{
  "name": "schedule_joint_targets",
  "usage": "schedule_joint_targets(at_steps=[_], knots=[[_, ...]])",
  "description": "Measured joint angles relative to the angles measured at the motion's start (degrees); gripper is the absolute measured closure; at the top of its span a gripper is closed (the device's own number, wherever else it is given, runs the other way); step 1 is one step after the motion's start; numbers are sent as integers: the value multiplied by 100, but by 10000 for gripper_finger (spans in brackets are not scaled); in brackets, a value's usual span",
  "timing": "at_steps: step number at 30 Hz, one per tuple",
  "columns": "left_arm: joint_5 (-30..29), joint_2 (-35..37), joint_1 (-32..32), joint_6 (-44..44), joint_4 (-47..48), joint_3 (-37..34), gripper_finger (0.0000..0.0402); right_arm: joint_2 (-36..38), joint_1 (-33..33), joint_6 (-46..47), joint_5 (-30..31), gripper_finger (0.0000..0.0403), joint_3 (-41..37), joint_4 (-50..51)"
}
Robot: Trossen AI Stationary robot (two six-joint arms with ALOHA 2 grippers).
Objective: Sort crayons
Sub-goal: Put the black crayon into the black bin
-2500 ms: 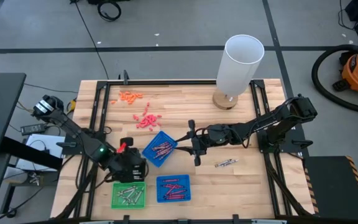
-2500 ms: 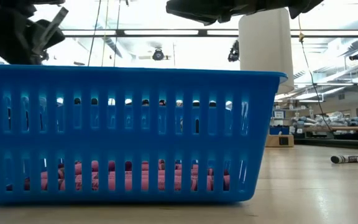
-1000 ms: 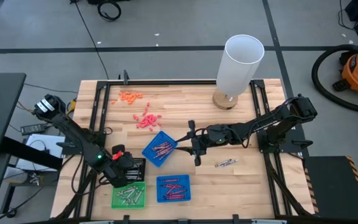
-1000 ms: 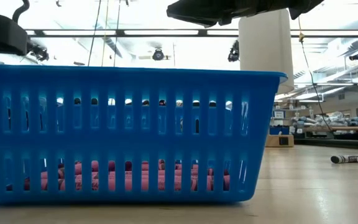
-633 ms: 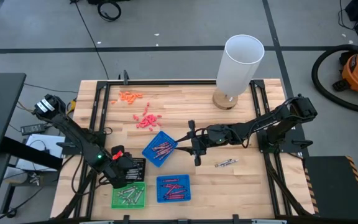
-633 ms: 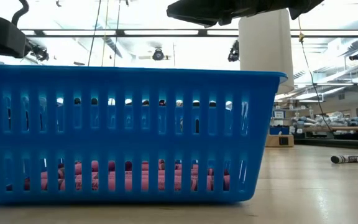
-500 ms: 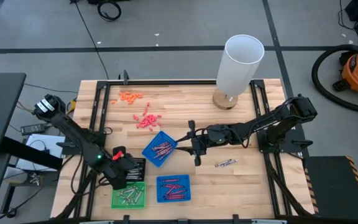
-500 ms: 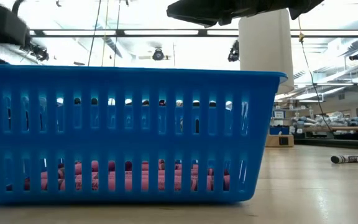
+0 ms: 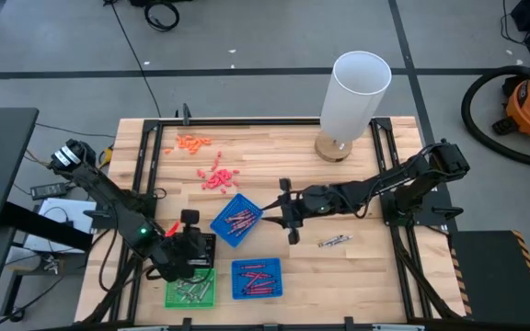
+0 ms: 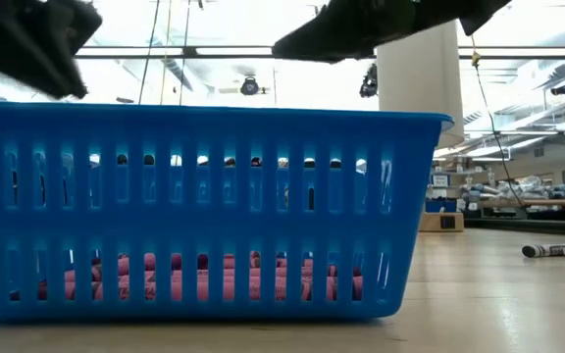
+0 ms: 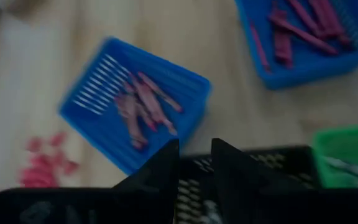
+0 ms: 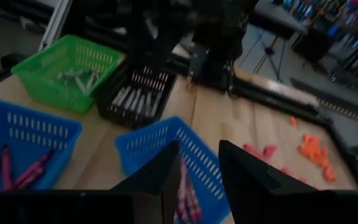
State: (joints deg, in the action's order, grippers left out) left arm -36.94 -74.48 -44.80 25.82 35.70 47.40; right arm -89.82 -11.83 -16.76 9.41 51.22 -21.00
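Red crayons (image 9: 238, 220) lie in a tilted blue tray (image 9: 225, 230) at mid-table, and more red ones (image 9: 258, 279) in a second blue tray (image 9: 237, 280) near the front edge. Grey crayons (image 9: 190, 288) lie in a green tray (image 9: 175, 292); two loose grey ones (image 9: 335, 241) rest flat on the table. My left gripper (image 11: 194, 146) hangs open over a black tray (image 9: 202, 250), with nothing between its fingers. My right gripper (image 12: 199, 149) hovers open above the tilted tray's right side (image 9: 285, 216), also holding nothing.
A tall white cylinder (image 9: 357, 90) on a wooden base stands at the far right. Salmon-pink bits (image 9: 217, 177) and orange bits (image 9: 192, 142) lie scattered at the far left. The black tray (image 12: 135, 96) holds pale sticks. Bare wood lies around the loose crayons.
My left gripper has stayed above the green and black trays, its wrist rolling. The right gripper has dipped slightly, and all trays have kept still.
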Motion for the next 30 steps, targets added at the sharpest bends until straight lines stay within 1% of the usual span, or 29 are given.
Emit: schedule_joint_targets(at_steps=[6,9,16,24,30], knots=[[-1087,0,5,-816,-163,24,297,0,-3,496,0,282,0,852],[-1367,0,102,-1152,-253,24,297,0,-3,800,0,282,0,1331],[-1439,0,570,-1762,-653,24,297,0,-9,1291,2,282,0,2212],[-1430,0,1006,-1885,-685,24,297,0,-9,1855,-28,282,0,3562],[-1386,0,1232,-2301,-921,24,297,0,-53,2527,-543,282,0,4601]])
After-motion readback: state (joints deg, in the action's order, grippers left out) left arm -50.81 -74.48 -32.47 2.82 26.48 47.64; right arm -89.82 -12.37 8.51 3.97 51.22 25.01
